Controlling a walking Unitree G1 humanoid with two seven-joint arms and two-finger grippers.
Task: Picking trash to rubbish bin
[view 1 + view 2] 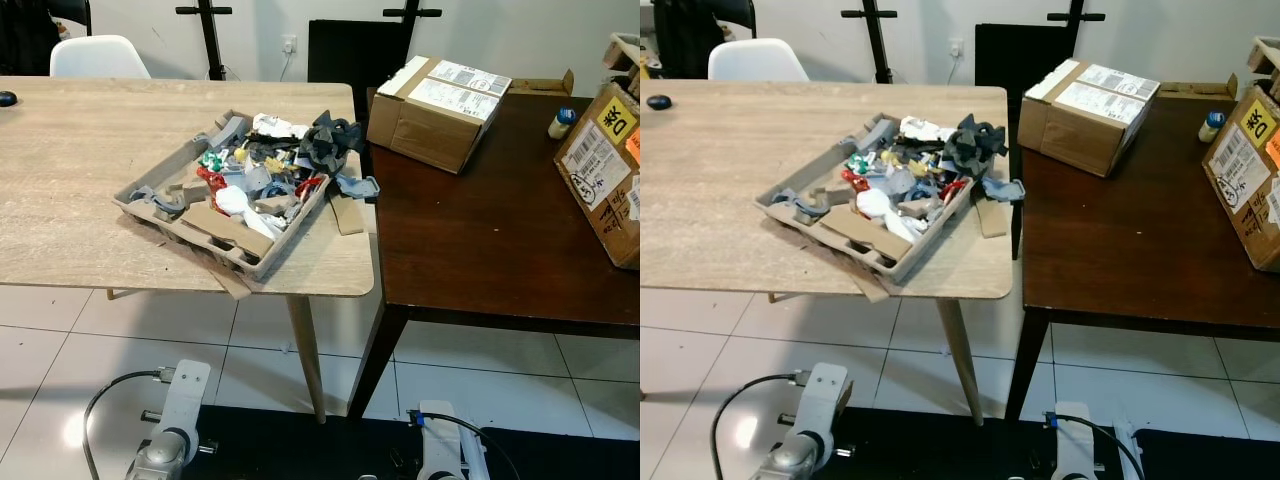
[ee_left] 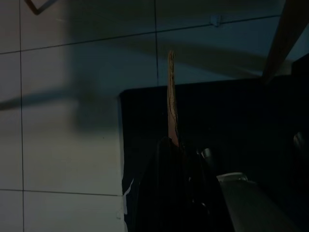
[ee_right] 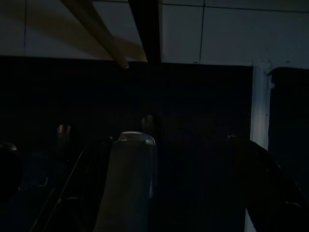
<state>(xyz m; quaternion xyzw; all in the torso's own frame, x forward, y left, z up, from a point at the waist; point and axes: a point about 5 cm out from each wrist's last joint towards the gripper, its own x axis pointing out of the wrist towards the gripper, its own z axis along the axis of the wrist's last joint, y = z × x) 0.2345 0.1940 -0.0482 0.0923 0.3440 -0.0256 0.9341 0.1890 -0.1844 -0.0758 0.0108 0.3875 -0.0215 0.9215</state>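
A grey pulp tray (image 1: 150, 213) sits on the near right corner of the light wooden table (image 1: 80, 180). It is heaped with mixed trash (image 1: 262, 170): cardboard scraps, plastic bits and dark cloth. Loose cardboard pieces (image 1: 347, 214) lie beside it. Both silver arms hang low over the floor, the left arm (image 1: 172, 425) and the right arm (image 1: 442, 450). In the dark left wrist view my left gripper (image 2: 173, 145) is shut on a thin brown cardboard strip (image 2: 171, 96) that sticks out past the fingers. In the right wrist view my right gripper (image 3: 130, 145) looks open over a dark mat, holding nothing.
A dark wooden table (image 1: 480, 240) butts against the light one and carries a cardboard box (image 1: 435, 105), a second box (image 1: 610, 170) and a small bottle (image 1: 562, 122). A white chair (image 1: 98, 56) stands behind. A black mat (image 1: 300, 440) covers the tiled floor at my feet.
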